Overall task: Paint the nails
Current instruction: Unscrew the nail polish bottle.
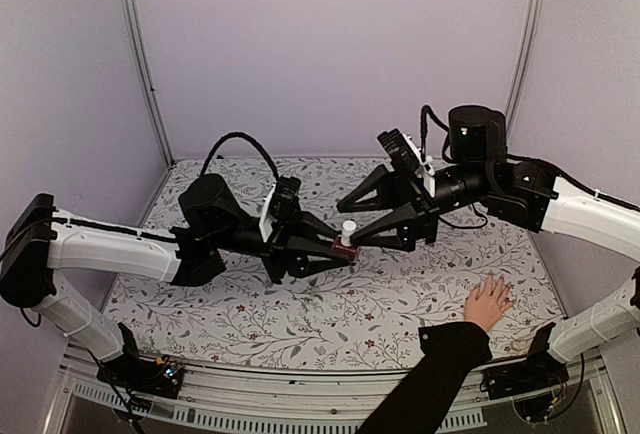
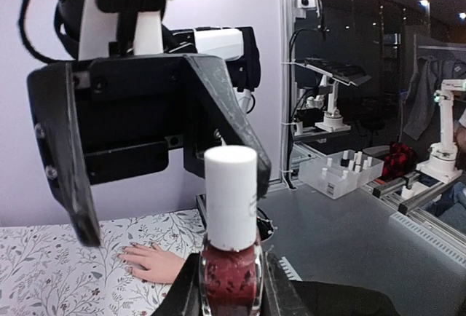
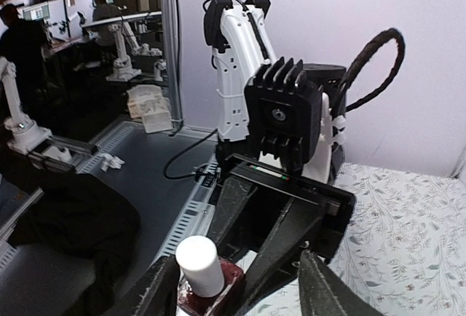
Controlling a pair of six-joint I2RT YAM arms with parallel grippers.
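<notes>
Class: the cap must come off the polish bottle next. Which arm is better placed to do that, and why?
Right. The right pincer, open, straddles the white cap; the left pincer is shut on the bottle, steadying it.

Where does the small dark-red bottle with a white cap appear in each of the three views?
Top external: the small dark-red bottle with a white cap is near the centre of the picture.
Left wrist: bottom centre, large in the foreground.
Right wrist: bottom edge, left of centre.
Shared landmark: the flower-patterned table cover, seen in all three.
</notes>
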